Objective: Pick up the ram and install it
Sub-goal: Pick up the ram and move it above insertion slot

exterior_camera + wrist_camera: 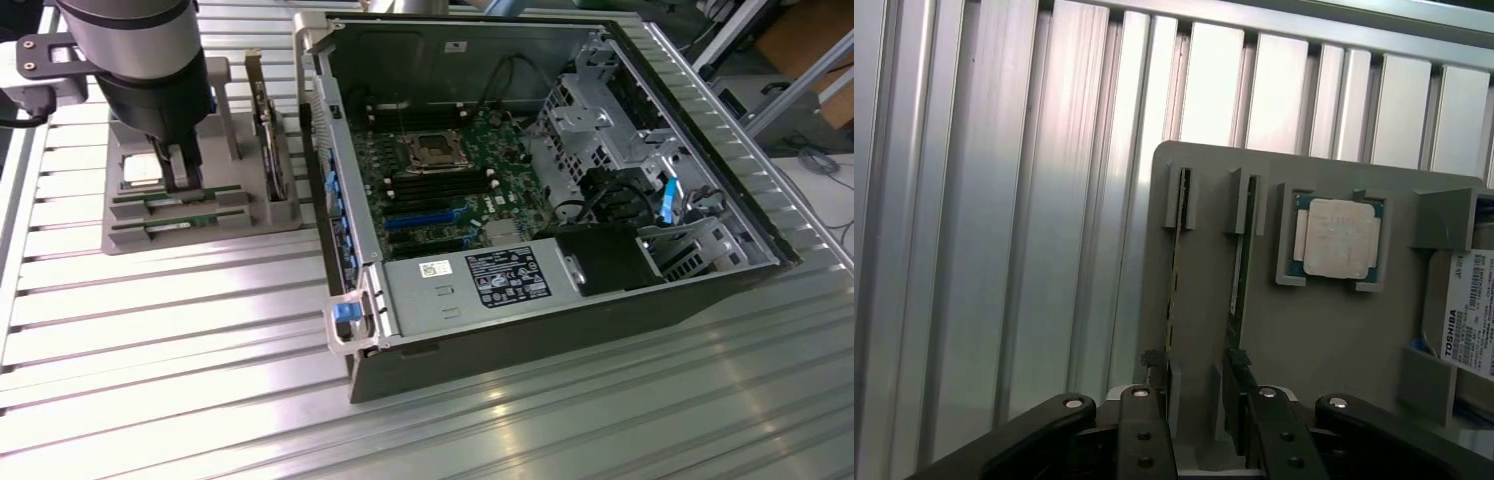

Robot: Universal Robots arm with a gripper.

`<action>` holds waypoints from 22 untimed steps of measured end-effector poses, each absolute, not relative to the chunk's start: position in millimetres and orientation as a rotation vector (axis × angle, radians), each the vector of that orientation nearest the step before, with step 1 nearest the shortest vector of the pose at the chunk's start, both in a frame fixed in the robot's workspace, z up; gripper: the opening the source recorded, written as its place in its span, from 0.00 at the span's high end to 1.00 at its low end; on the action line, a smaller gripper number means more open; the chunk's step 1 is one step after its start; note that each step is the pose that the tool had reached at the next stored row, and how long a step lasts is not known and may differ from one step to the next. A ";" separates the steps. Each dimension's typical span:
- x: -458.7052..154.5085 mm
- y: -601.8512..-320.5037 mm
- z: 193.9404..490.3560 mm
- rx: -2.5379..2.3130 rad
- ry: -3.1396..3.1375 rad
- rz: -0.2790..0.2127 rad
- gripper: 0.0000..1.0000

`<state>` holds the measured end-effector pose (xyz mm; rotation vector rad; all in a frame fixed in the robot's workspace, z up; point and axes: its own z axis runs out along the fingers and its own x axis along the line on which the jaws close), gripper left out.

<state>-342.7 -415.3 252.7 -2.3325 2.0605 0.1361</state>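
Now the gripper [1204, 400] hangs half open over the tray [1334, 340], clutching nothing; the ram [1237, 270] stands on edge in it (looks light, stiff, fragile), best pinched across its flat faces.

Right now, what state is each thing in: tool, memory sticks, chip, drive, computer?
Tool: open, empty, low over the holder.
First ram: on edge in its holder slot.
Second ram: on edge in the neighbouring slot.
CPU chip: lying flat in its pocket.
Hard drive: on edge in the holder.
Computer case: side open, insides exposed.
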 end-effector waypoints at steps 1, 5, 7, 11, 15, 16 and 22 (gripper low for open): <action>-342.7 -415.3 252.4 -2.333 2.060 0.136 0.64; -342.7 -415.3 251.0 -2.332 2.060 0.137 0.64; -342.7 -415.3 250.2 -2.332 2.060 0.137 0.64; -342.7 -415.3 248.5 -2.332 2.060 0.137 0.64; -342.7 -415.3 246.5 -2.332 2.060 0.138 0.64; -342.7 -415.3 246.0 -2.332 2.060 0.138 0.64; -342.7 -415.3 243.6 -2.332 2.060 0.138 0.64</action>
